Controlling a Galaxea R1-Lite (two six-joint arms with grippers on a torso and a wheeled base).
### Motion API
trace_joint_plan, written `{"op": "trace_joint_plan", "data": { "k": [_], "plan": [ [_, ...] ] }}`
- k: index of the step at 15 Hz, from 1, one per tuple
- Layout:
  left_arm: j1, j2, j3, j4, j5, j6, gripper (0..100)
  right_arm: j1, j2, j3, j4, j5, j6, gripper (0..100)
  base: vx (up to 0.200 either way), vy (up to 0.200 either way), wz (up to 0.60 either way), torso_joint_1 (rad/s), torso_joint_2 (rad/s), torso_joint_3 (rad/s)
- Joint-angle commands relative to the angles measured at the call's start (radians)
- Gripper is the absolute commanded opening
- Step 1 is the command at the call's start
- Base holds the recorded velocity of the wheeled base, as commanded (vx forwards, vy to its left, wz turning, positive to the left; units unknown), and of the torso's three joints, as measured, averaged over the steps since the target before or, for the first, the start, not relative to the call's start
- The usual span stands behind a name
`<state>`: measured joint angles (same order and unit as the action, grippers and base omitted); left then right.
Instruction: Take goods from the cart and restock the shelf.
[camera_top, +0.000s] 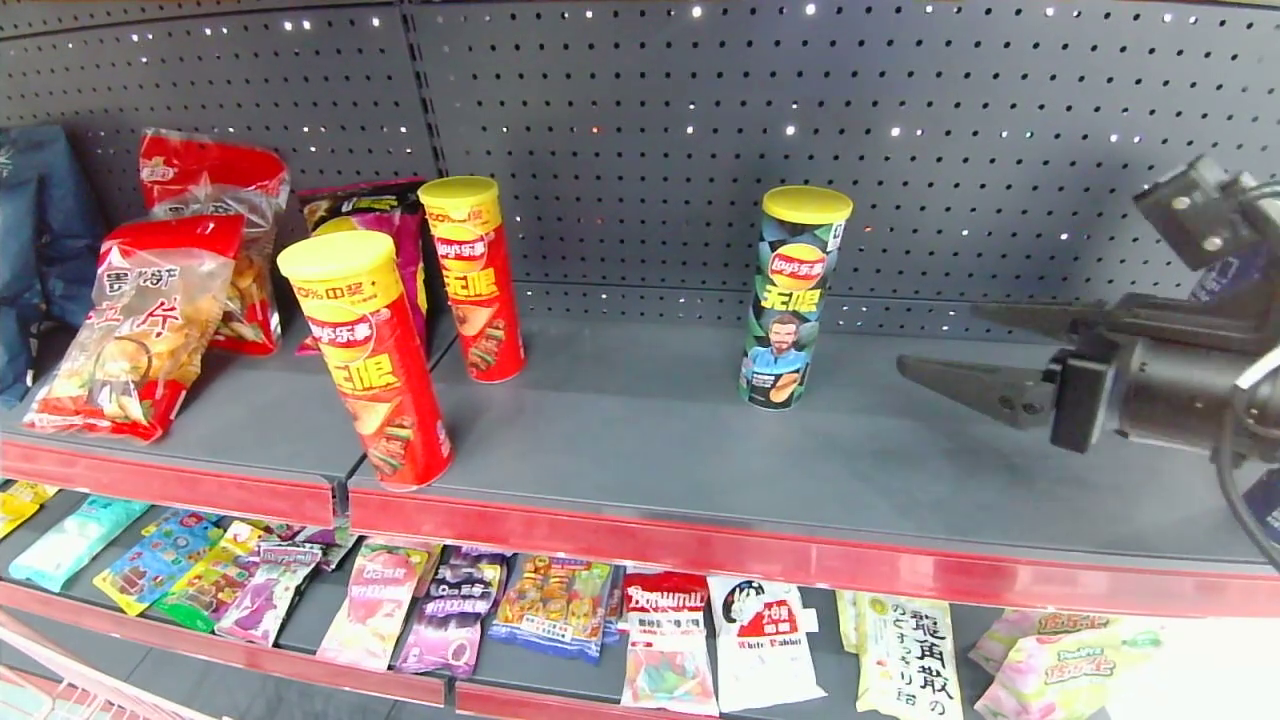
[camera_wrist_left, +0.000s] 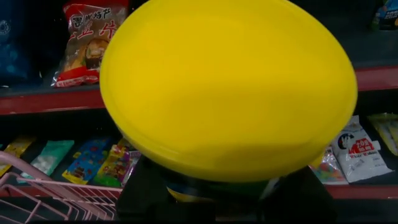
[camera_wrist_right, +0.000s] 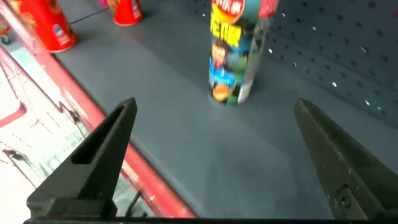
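Note:
A chip can with a yellow lid (camera_wrist_left: 227, 81) and a green body stands upright in my left gripper (camera_wrist_left: 217, 200), which is shut on it low down; the lid hides the fingers. It hangs in front of the shelves, above the cart (camera_wrist_left: 56, 199). On the grey upper shelf (camera_top: 650, 430) stands a green-and-black chip can (camera_top: 795, 300) (camera_wrist_right: 239, 56). My right gripper (camera_top: 940, 340) (camera_wrist_right: 214, 106) is open and holds nothing, hovering over the shelf to the right of that can, apart from it.
Two red chip cans (camera_top: 370, 360) (camera_top: 475, 280) stand at the shelf's left, with snack bags (camera_top: 140, 320) and a purple bag (camera_top: 385, 230) behind. The lower shelf holds several flat candy packets (camera_top: 550, 610). Bare shelf lies between the cans.

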<state>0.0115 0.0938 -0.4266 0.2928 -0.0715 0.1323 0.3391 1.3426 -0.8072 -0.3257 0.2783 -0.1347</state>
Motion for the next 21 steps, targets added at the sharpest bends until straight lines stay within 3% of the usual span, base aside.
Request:
{"op": "trace_joint_plan", "data": {
  "k": [1,3,5,21],
  "plan": [
    [0.001,0.003,-0.001,0.000,-0.001,0.001,0,0.004,0.161,-0.030,-0.072,0.009,-0.005,100,0.000,0.000,0.00,0.000,0.00,0.000],
    [0.001,0.000,-0.001,0.000,0.001,0.001,0,-0.005,0.247,-0.059,-0.190,0.030,0.000,100,0.000,0.000,0.00,0.000,0.00,0.000],
    [0.001,0.000,-0.001,0.000,0.004,0.001,0,-0.019,0.279,-0.099,-0.190,0.114,0.000,100,0.000,0.000,0.00,0.000,0.00,0.000],
    [0.002,0.000,0.012,0.005,0.010,0.007,0,-0.025,0.461,-0.343,-0.188,0.125,0.040,100,0.000,0.000,0.00,0.000,0.00,0.000]
  ]
}}
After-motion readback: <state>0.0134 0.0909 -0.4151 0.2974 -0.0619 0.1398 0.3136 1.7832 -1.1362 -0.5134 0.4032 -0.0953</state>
